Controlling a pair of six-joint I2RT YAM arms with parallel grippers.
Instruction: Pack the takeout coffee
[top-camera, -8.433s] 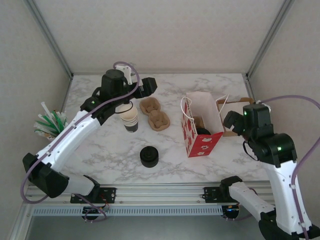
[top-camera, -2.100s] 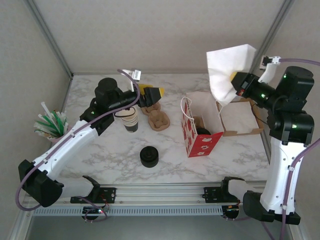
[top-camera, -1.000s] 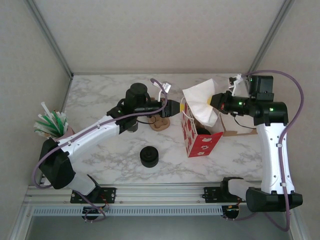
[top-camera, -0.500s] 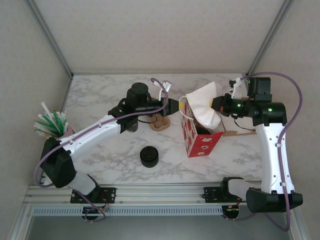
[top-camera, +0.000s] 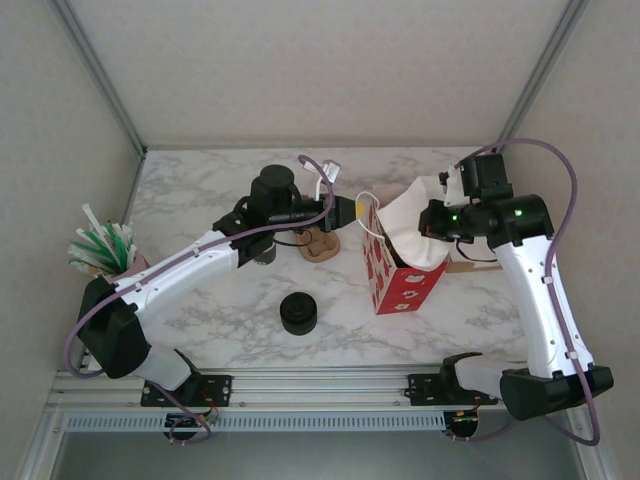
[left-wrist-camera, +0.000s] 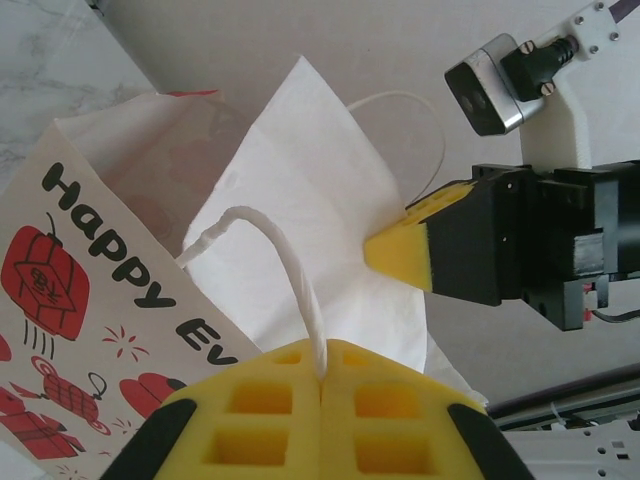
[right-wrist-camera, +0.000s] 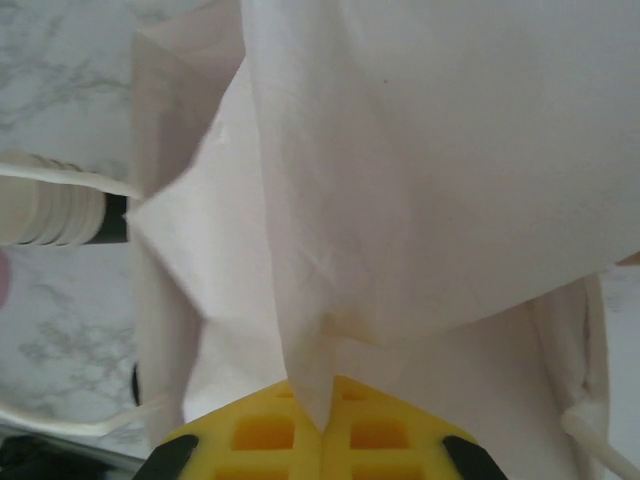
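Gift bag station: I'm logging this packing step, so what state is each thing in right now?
gift bag: upright, mouth open.
bag handle: pinched in the left gripper.
white napkin: gripped at one edge, partly inside the bag mouth.
left gripper: shut on the bag handle.
right gripper: shut on the white napkin.
lid stack: standing upright, apart from both grippers.
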